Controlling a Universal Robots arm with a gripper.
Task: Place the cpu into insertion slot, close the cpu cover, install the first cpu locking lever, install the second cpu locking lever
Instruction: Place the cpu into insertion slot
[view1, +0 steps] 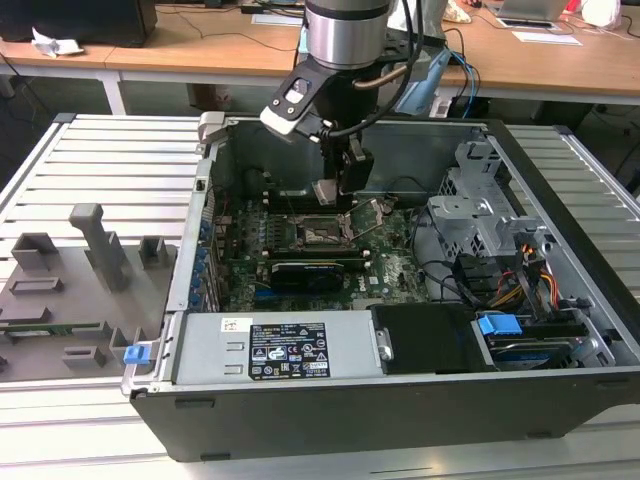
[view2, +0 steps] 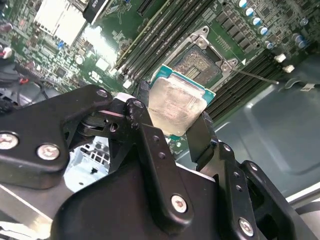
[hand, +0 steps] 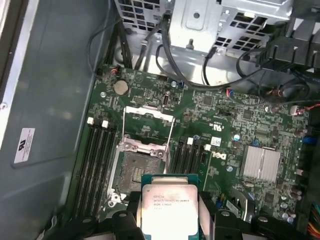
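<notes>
Cpu (view2: 177, 102) first: the flat square chip, dull silver-tan top up with a green edge showing, is pinched by two opposite sides in the claw (view2: 171, 115), whose black fingers (view2: 200, 132) are narrowed onto it. It hangs clear of the board, close to the insertion slot (hand: 137, 172) but not in it; the greyish pin field lies bare. The cpu cover (hand: 148, 112) stands swung open at the slot's far side, and a thin wire locking lever (view2: 255, 76) lies released beside it. Long black memory slots (hand: 97, 165) flank the socket on the green motherboard (hand: 225, 115). In the exterior view the arm reaches down into the open computer case (view1: 560, 330), which sits on a slatted metal bench (view1: 100, 150).

I judge the first step, the placing, to be in hand, with cover and levers untouched. That placing calls for the chip held level and square over the socket.
</notes>
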